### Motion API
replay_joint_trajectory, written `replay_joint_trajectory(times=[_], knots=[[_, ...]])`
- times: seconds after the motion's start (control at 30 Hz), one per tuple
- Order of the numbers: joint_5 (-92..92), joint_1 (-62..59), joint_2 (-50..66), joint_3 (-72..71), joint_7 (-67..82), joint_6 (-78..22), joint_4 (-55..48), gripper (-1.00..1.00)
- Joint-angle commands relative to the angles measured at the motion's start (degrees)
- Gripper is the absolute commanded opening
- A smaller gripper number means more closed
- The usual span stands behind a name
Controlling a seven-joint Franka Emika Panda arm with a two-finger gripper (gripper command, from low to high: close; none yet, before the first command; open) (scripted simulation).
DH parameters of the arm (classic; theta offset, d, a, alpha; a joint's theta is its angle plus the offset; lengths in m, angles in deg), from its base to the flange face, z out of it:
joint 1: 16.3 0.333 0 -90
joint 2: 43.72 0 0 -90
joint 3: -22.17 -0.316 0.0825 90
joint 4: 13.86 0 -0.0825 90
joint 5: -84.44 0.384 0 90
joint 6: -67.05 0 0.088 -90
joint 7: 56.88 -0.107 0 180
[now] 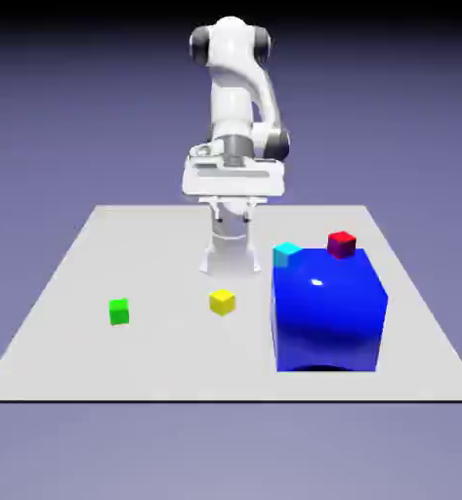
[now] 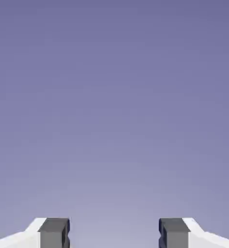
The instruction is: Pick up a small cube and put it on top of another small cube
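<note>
Five whole cubes share a pale tabletop (image 1: pixel 156 361) beneath a white robot arm (image 1: pixel 231 93), whose gripper (image 1: pixel 232 217) hangs above the far half of the surface, its fingers parted wide with nothing held between them. The tiny yellow cube (image 1: pixel 223 302), bright against the pale surface, sits near the middle of the tabletop, well apart from the side edges. Toward the exterior view's left, a tiny green cube (image 1: pixel 119 312) rests nearer the left edge, slightly closer to the near edge than the yellow one. A big blue cube (image 1: pixel 327 317) dominates the exterior view's right, standing toward the near right corner, a pale highlight glinting on its surface. At its top, a small cyan cube (image 1: pixel 287 254) shows by the far left corner and a small red cube (image 1: pixel 342 244) appears along the far edge, farther to the right; how the cyan one is supported is hard to tell. A thin orange sliver (image 1: pixel 380 345) shows at the blue cube's right side, too small to identify. In the hand view, two grey fingertips (image 2: pixel 54 233) stand far apart against a plain blue-violet backdrop (image 2: pixel 114 106).
</note>
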Motion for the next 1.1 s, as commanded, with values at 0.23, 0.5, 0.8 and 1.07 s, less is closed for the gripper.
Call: replay_joint_trajectory(times=[0.23,0.5,0.8,1.07], knots=[[-18.12,-11.44,12.68,-7.27,9.58,-19.73,-3.28,0.0],[-19.37,-10.37,23.03,-16.42,15.89,-33.68,11.68,0.0],[-36.13,-9.99,34.92,-8.28,4.15,-26.53,10.13,0.0],[-40.47,-9.81,37.87,-6.33,1.13,-24.65,9.74,-1.0]])
